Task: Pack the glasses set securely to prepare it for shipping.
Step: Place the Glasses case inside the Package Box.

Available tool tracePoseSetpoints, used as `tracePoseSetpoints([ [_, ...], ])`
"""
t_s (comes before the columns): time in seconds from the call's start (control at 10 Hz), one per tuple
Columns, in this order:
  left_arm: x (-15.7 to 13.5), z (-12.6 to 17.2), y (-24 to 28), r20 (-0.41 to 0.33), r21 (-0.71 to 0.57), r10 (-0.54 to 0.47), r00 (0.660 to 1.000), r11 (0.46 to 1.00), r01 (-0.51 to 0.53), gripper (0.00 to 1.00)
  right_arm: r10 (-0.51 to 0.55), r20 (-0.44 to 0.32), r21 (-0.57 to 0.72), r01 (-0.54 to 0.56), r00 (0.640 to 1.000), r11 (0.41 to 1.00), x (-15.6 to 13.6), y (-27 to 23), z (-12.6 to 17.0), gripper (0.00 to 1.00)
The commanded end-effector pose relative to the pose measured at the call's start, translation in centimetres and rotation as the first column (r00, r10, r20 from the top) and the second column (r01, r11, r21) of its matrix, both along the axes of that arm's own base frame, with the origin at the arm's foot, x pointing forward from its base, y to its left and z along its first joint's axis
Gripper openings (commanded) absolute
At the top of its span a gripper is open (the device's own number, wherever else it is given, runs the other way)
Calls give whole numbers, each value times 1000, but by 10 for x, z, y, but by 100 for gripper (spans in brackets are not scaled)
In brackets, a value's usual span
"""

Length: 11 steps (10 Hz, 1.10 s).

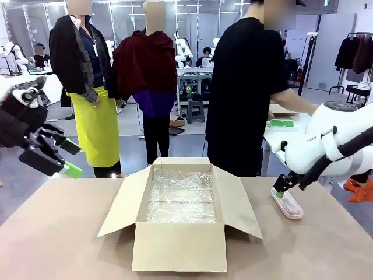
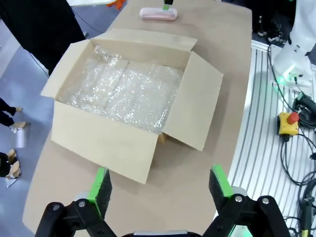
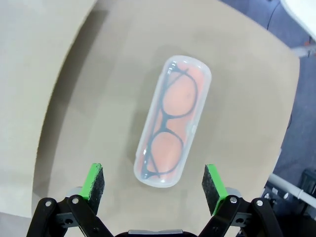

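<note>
Pink glasses case point(image 3: 173, 123) lies on table point(image 3: 74, 74) at 3 o'clock of box point(image 1: 180, 248); right gripper point(image 3: 154, 175) poised above, jaws wide; left gripper point(image 2: 160, 182) wide, moving. Pickup step; next: lower, pinch narrow sides.

The scene is lit brightly and evenly from overhead, so only soft shadows are cast on the tabletop point(image 1: 58, 233) under the flaps of the cardboard box point(image 1: 178, 248), and a broad faint shadow is seen left of the pink glasses case point(image 3: 170, 123) in the right wrist view. White glints are thrown back by the bubble wrap point(image 2: 123, 89) inside the box, and a mild sheen is seen on the clear case lid. Both wrist views are bent at the edges, and the fingers point(image 2: 101, 185) at the bottom edge are rendered slightly soft.
</note>
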<state>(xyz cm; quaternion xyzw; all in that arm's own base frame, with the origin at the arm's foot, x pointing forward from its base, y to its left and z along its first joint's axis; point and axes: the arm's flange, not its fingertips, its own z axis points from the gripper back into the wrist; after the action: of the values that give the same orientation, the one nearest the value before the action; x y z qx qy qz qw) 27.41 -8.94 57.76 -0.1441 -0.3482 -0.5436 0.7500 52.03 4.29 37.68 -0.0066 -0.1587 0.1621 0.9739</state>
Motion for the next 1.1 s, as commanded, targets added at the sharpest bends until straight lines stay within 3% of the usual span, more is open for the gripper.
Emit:
tracePoseSetpoints([
  [0.0, 14, -17, -11, -53, 30, 26, 998, 999, -24, 100, -45, -63, 1, 45, 997, 999, 16, 3, 1, 100],
  [0.4, 14, -17, -11, -53, 30, 26, 998, 999, -24, 100, -103, -188, -19, 101, 977, 995, 47, -2, -30, 100],
  [1.0, 14, -17, -11, -53, 30, 26, 998, 999, -24, 100, -112, -250, 22, 121, 962, 992, 65, -5, -63, 100],
])
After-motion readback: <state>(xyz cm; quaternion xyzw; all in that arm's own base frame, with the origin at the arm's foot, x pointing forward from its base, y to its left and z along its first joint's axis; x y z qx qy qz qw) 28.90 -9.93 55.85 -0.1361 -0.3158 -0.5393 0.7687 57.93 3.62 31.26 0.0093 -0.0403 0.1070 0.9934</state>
